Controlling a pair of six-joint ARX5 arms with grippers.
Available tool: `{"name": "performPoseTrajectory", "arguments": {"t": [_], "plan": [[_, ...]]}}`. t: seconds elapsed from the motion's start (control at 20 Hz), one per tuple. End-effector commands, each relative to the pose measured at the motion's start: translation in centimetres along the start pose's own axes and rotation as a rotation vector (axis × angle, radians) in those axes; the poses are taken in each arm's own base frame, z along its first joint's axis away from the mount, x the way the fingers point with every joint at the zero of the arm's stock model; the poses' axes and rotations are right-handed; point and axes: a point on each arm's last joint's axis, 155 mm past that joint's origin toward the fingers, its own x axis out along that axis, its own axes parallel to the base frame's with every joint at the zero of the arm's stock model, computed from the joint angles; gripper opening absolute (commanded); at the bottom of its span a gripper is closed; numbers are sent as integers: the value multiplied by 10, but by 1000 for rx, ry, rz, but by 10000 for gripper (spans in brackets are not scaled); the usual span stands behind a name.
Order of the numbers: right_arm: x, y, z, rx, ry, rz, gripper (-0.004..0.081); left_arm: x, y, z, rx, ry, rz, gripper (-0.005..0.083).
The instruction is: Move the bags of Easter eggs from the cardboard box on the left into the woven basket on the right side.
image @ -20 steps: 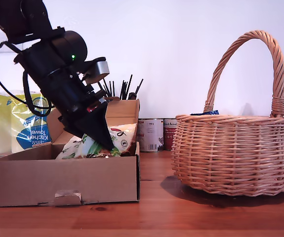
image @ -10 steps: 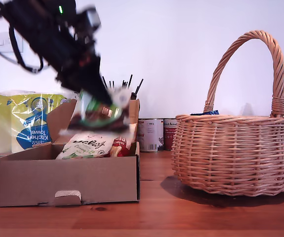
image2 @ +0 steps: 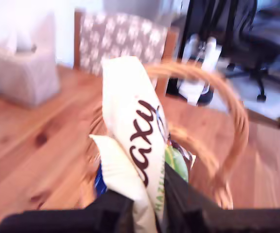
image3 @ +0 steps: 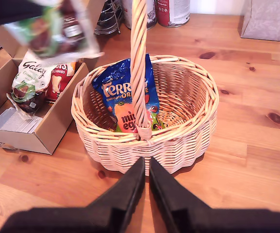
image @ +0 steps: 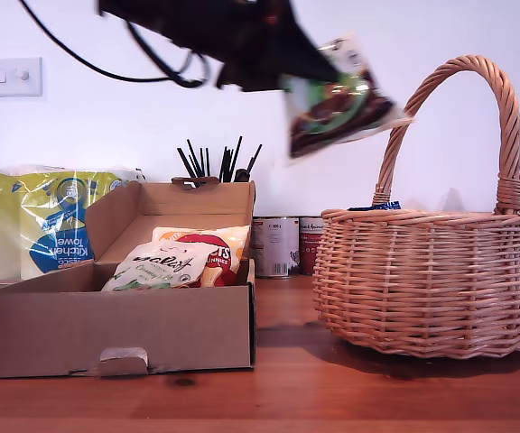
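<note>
In the exterior view my first gripper [image: 303, 78] is high up, just to that view's left of the woven basket's [image: 422, 289] handle, shut on a white-green Galaxy bag [image: 337, 99] that hangs tilted. The first wrist view shows that bag [image2: 135, 126] pinched in my first gripper [image2: 147, 191], above the basket handle [image2: 230, 104]. A dark blue bag [image3: 125, 90] with orange lettering lies in the basket [image3: 205, 97]. The cardboard box [image: 116, 325] holds another Galaxy bag [image: 162, 266] and a Maltesers bag [image: 213, 245]. My second gripper [image3: 146, 171] is shut and empty, above the table beside the basket.
A kitchen towel pack [image: 43, 225] stands behind the box at the exterior view's left. Tins [image: 278, 245] and a holder of black utensils [image: 219, 162] are between box and basket at the back. A grey box [image3: 269, 17] stands on the table beyond the basket.
My first gripper has lifted the Galaxy bag out of the box and swung it up and toward the exterior view's right, close to the basket handle.
</note>
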Motion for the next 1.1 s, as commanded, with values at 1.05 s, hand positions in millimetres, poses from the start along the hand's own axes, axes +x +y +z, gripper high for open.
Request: {"name": "performPoseTrajectory", "arguments": {"t": [1.05], "plan": [[2,1,-2,-3,2,4,-13,131,-14,-86,-112,132,24,-24]]}}
